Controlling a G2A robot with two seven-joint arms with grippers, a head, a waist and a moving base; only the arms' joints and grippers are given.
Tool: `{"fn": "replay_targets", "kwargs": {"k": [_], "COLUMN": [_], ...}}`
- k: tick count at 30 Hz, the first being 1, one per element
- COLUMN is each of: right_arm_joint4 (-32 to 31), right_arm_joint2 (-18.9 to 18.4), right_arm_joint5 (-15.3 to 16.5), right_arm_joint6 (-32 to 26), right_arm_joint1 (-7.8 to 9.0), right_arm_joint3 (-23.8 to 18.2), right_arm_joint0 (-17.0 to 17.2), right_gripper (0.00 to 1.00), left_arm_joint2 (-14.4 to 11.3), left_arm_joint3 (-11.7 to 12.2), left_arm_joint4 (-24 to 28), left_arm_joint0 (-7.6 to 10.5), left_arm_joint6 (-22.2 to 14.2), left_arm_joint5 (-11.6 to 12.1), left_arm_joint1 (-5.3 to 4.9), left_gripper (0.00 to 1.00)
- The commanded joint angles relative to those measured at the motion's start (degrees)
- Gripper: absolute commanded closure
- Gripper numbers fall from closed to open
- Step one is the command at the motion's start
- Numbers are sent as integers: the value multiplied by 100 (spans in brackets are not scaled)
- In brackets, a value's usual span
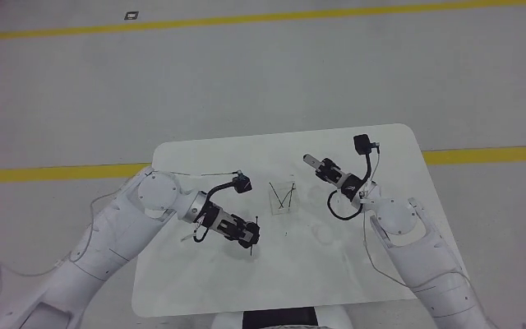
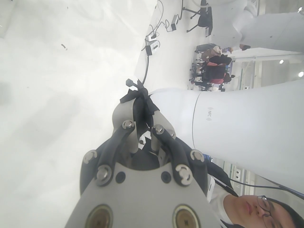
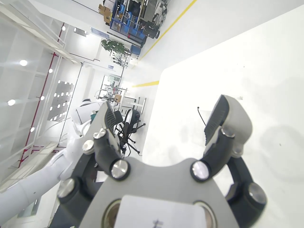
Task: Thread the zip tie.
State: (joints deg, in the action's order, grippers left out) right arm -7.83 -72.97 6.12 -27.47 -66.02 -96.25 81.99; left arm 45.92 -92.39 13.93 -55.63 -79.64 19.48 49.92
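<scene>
Threading is likely just starting: we are pinching the thin black plastic zip tie point(image 2: 132, 84) in our left tool point(image 2: 142, 104) above the white tabletop point(image 2: 59, 72). Our right tool point(image 3: 163, 111) is hanging spread, and we are probably needing it to catch the free tail next.

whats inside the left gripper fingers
The left gripper is shut on a black zip tie; its head end pokes out past the tips. How much strap lies between the fingers is covered.

Thin black zip tie point(image 2: 133, 84), head poking out, pinched in the left claw point(image 2: 141, 100); more ties point(image 1: 283, 196) lie crossed at the tabletop point(image 1: 370, 271) middle.
</scene>
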Motion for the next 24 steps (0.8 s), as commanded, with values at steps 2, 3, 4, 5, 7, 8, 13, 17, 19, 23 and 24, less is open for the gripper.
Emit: {"fn": "replay_targets", "kwargs": {"k": [2, 3, 4, 5, 7, 8, 13, 17, 19, 23, 24], "right_arm_joint4": [0, 0, 0, 0, 0, 0, 0, 45, 28, 185, 232], "right_arm_joint2": [0, 0, 0, 0, 0, 0, 0, 61, 95, 258, 309], "right_arm_joint5": [0, 0, 0, 0, 0, 0, 0, 48, 45, 93, 110], "right_arm_joint6": [0, 0, 0, 0, 0, 0, 0, -97, -262, -705, -793], "right_arm_joint1": [0, 0, 0, 0, 0, 0, 0, -4, 1, -7, -12], "right_arm_joint3": [0, 0, 0, 0, 0, 0, 0, -34, -48, -18, 3], "right_arm_joint0": [0, 0, 0, 0, 0, 0, 0, 24, -2, -105, -136], "right_gripper": [0, 0, 0, 0, 0, 0, 0, 0, 0, 0, 0], "left_arm_joint2": [12, 16, 24, 17, 11, 0, -70, -70, -70, -70, -70], "left_arm_joint3": [7, -3, 12, 11, 33, 28, -30, -30, -30, -30, -30], "left_arm_joint4": [53, 156, 207, 227, 304, 324, 335, 335, 335, 335, 335], "left_arm_joint0": [16, 19, 26, 34, 59, 69, 97, 97, 97, 97, 97], "left_arm_joint6": [0, 0, 0, 0, 0, 0, 0, 0, 0, 0, 0], "left_arm_joint5": [0, 0, 0, 0, 0, 0, 0, 0, 0, 0, 0], "left_arm_joint1": [-144, -187, -218, -247, -302, -321, -358, -358, -358, -358, -358], "left_gripper": [100, 100, 100, 100, 100, 100, 100, 100, 100, 100, 100]}}
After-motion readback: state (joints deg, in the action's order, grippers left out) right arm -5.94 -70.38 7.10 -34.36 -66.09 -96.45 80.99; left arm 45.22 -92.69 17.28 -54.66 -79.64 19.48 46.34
